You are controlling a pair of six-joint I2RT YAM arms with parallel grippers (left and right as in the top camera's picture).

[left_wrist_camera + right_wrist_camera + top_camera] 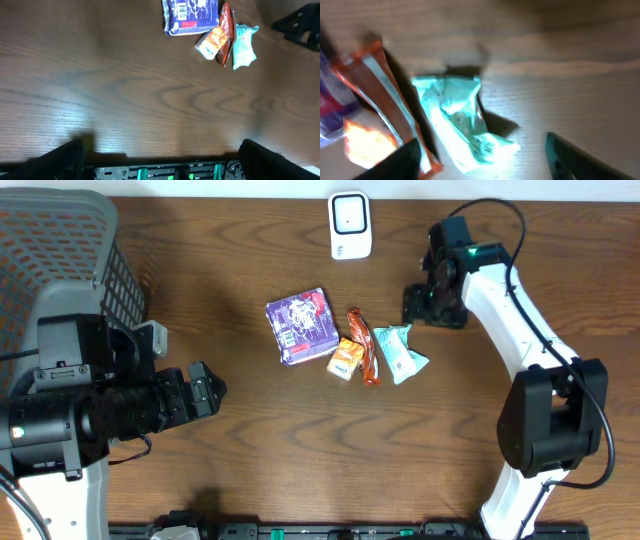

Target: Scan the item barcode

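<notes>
The overhead view looks straight down on the whole table (pixel 300 460). The left wrist view looks from well back across the wood toward the packets (pixel 212 42). The right wrist view sits close above the teal packet (pixel 460 120), seen in all three.

Wood-grain table (pixel 300 450), dark, low sheen. Crinkled glossy plastic film on teal packet (pixel 460 120) ahead of right end effector (pixel 482 152). Smooth white plastic scanner (pixel 350 225); grey plastic-mesh basket (pixel 60 240).

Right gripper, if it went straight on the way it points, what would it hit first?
Probably the teal wrapped packet, lying centred ahead of the right gripper and its open fingers in its wrist view; the gap to it is unclear.
</notes>
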